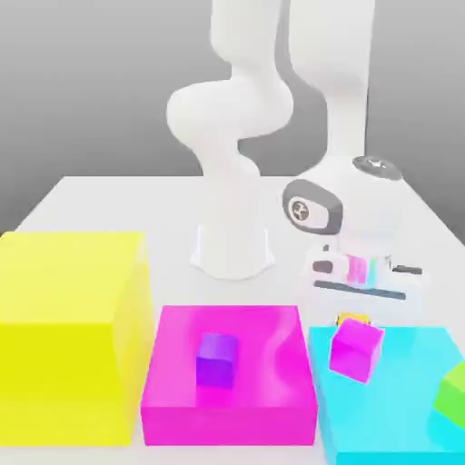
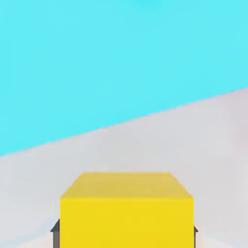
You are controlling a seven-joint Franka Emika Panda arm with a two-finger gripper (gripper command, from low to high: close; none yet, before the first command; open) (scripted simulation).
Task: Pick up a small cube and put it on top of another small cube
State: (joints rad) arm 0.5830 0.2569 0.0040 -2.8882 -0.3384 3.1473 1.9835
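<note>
Yellow cube (image 2: 126, 209) sits clamped in the tool (image 1: 352, 320) at the cyan block's back edge, gripped for stacking on another cube.

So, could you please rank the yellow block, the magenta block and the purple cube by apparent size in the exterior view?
1. yellow block, largest
2. magenta block
3. purple cube, smallest, resting on the magenta block

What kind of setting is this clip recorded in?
Most likely a simulated tabletop for block stacking: a white arm mounted on a plain pale table, flat-coloured yellow block, magenta block and cyan block, against an empty grey backdrop.
</note>
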